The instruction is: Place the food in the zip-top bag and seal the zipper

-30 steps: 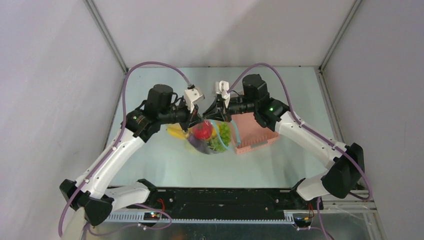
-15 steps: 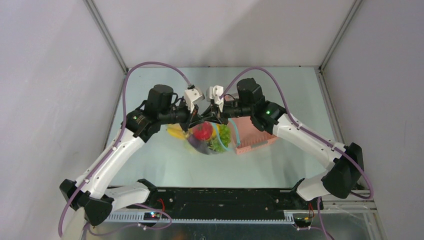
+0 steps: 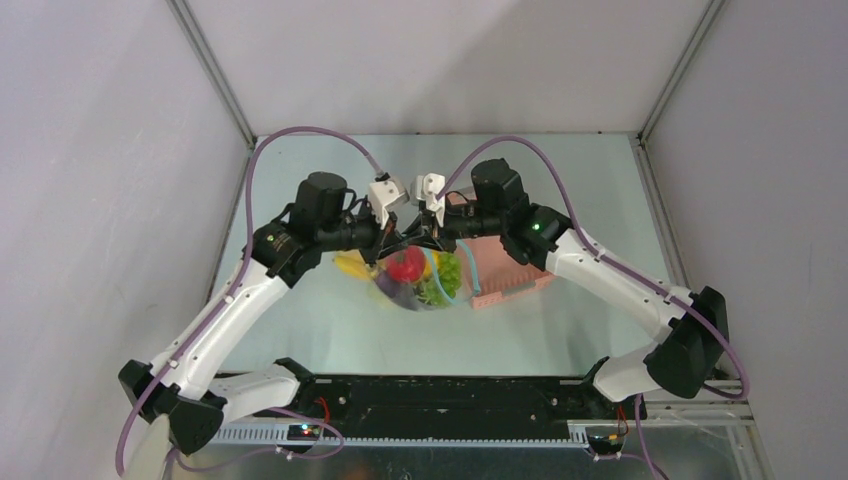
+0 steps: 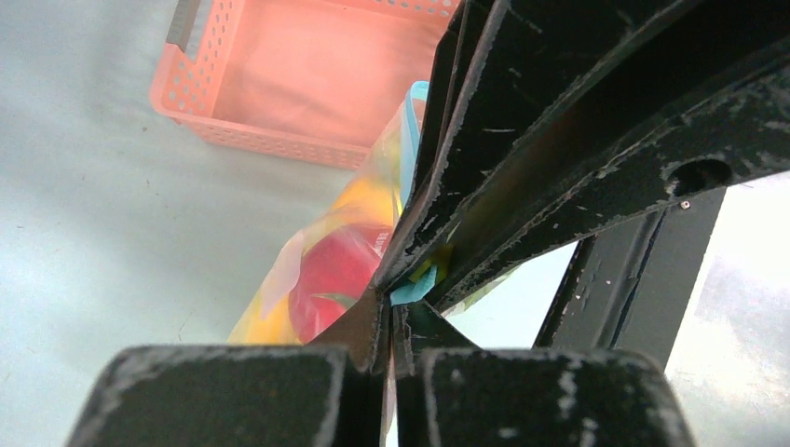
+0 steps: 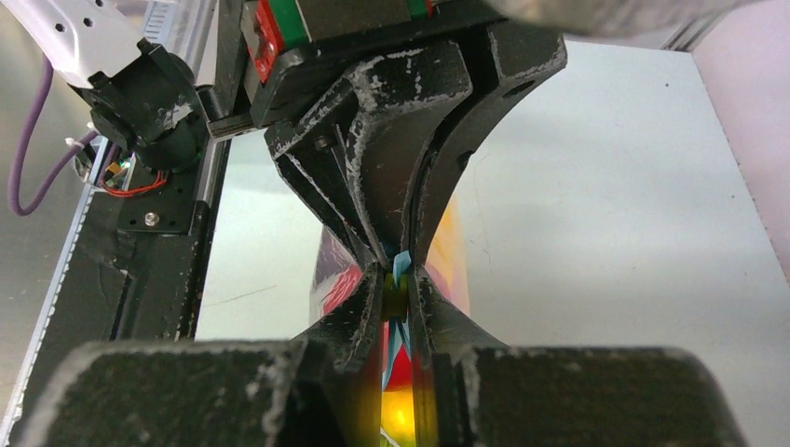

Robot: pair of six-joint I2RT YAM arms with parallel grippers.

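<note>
The bag (image 3: 412, 295) sits directly beneath the two grippers, bulging with the food (image 3: 405, 265), and both hold its top edge nose to nose. The left gripper (image 4: 391, 307) is pressed fully together on the blue zipper (image 4: 411, 291), and the right gripper (image 5: 399, 284) faces it with its fingers all but touching, the same strip pinched between them. From this shared pinch point the zipper runs away on the right gripper's side, curving out and down toward the pink basket (image 3: 510, 272) just beyond the bag; almost none of it shows on the left gripper's side. So the strip's long axis leads off behind the right gripper, and I judge that arm is better placed to slide along it while the left anchors the end. Whether the strip is already pressed shut along its length cannot be told.
</note>
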